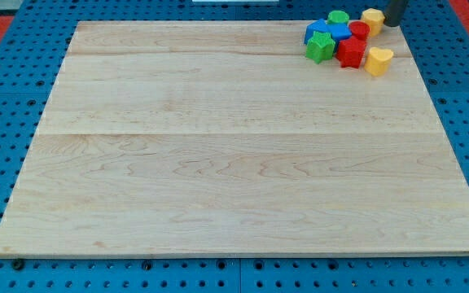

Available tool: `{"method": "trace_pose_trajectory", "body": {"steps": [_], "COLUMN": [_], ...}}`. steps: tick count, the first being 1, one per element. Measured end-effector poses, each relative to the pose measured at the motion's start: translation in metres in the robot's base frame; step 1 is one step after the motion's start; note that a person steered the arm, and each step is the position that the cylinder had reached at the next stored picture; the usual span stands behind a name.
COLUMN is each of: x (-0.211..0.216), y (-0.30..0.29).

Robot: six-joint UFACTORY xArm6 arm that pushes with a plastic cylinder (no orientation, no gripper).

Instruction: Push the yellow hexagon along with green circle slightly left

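Observation:
The yellow hexagon [372, 19] sits at the board's top right corner. The green circle [338, 17] lies to its left, at the top of a tight cluster of blocks. My tip [394, 24] is a dark rod coming in from the view's top edge. It stands just right of the yellow hexagon, touching it or nearly so. A red round block [359, 30] lies between the hexagon and the circle, slightly below them.
The cluster also holds two blue blocks [321, 31] [340, 33], a green star [319, 49], a red star [351, 53] and a yellow heart [378, 61]. The wooden board [218, 163] rests on a blue perforated table; its top edge runs close behind the blocks.

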State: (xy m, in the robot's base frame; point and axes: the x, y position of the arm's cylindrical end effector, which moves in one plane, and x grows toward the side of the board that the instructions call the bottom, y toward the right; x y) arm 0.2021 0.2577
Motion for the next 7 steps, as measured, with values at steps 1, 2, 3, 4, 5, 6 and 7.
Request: {"method": "trace_pose_trajectory", "body": {"steps": [1, 2, 3, 4, 5, 6, 7], "x": [0.025, 0.047, 0.046, 0.014, -0.010, -0.011, -0.010], "y": [-0.036, -0.053, -0.016, 0.033, 0.042, 0.037, 0.009]}}
